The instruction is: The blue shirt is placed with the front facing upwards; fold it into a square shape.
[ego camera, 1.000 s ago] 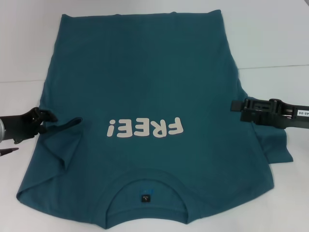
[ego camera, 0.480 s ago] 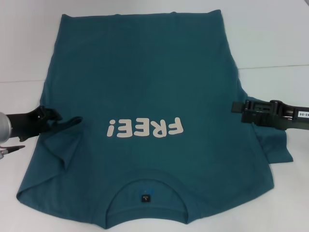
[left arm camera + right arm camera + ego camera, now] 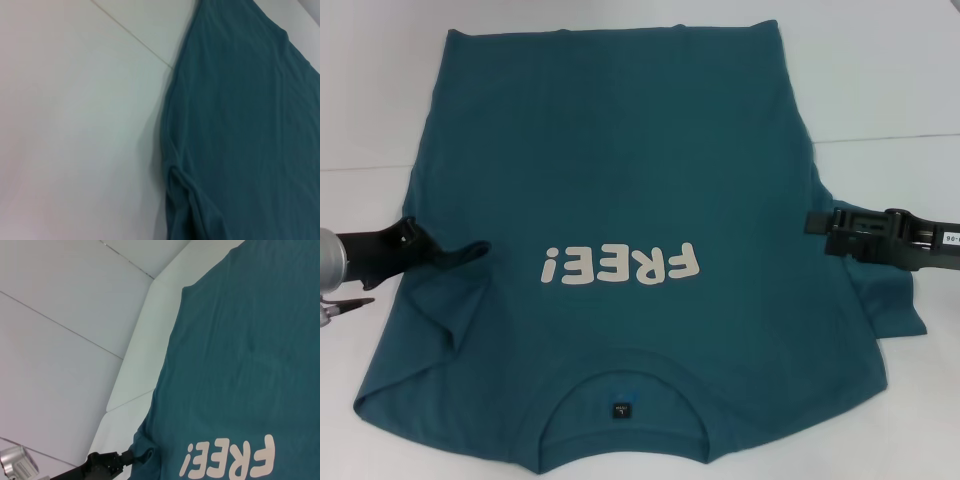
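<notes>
There is one blue shirt (image 3: 620,200) on one white table (image 3: 880,80). One left gripper (image 3: 415,238) and one right gripper (image 3: 812,222) make two grippers, one at each side.

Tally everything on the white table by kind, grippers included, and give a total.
Teal-blue cotton T-shirt with cream lettering: 1
Black grippers: 2, the left gripper at the shirt's left sleeve, the right gripper at its right edge
White table: 1
Total: 4
</notes>
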